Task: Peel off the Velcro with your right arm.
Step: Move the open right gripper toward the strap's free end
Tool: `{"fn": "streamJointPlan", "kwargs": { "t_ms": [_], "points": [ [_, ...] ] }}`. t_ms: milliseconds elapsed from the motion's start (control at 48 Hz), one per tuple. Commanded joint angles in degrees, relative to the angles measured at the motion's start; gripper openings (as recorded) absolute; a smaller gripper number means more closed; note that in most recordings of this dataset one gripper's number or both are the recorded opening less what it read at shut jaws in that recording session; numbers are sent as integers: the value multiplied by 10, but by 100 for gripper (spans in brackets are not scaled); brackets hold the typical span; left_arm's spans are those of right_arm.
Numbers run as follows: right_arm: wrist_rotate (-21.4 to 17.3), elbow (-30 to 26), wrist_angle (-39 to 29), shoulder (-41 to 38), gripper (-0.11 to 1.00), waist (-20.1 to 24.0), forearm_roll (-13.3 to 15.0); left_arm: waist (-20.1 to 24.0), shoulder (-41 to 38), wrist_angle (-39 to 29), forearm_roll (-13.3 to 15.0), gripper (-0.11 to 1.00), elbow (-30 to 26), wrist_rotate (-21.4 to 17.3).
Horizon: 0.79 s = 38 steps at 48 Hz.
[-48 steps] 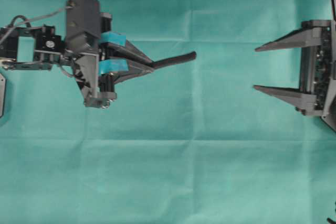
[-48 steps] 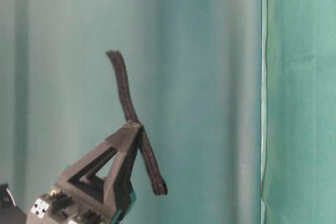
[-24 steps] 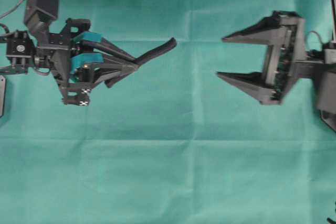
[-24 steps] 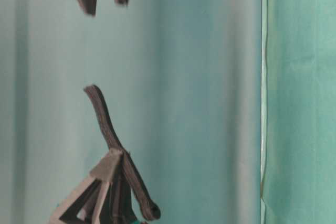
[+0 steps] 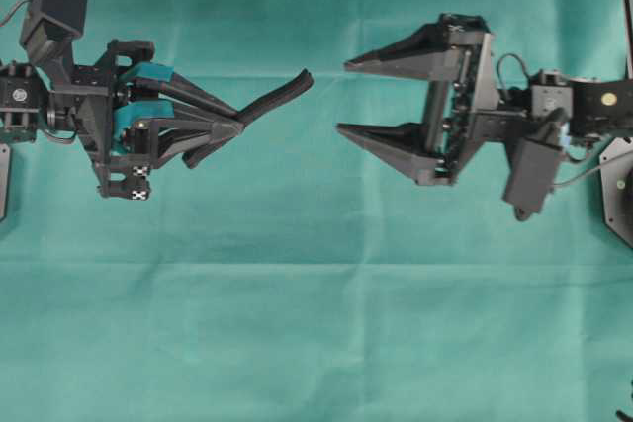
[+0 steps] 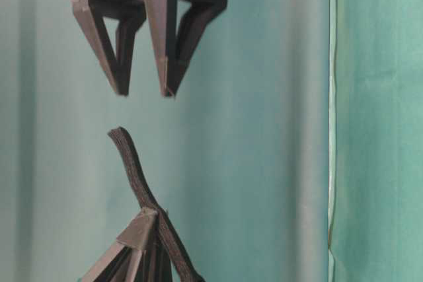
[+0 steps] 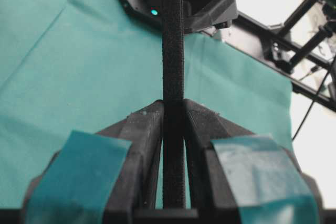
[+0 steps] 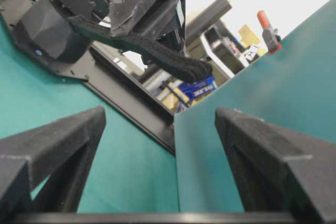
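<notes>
Both ends of the Velcro (image 5: 259, 113) are free while its middle is pinched by the left gripper (image 5: 232, 127) above the cloth, so the approach step is judged under way: the wide-open right gripper (image 5: 343, 97) must be closed on the raised tip.

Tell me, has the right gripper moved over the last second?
Yes. In the overhead view the right gripper has come leftward from the right edge of the green cloth, and now, jaws open, faces the Velcro.
</notes>
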State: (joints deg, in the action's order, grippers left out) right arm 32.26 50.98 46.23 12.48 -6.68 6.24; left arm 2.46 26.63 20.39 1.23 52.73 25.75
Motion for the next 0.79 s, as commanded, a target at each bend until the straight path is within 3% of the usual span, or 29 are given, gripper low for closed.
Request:
{"fn": "streamJointPlan", "kwargs": {
  "t_ms": [0,625,771],
  "points": [
    [3,-25,16,-7,67,-3,-1,0,6,5,0,10,-5,0],
    [5,-41,53,-48,67,-3,2,6,6,5,1,10,-4,-1],
    [5,-41,54,-48,62,-3,4,6,6,5,0,10,-4,-1]
  ]
}}
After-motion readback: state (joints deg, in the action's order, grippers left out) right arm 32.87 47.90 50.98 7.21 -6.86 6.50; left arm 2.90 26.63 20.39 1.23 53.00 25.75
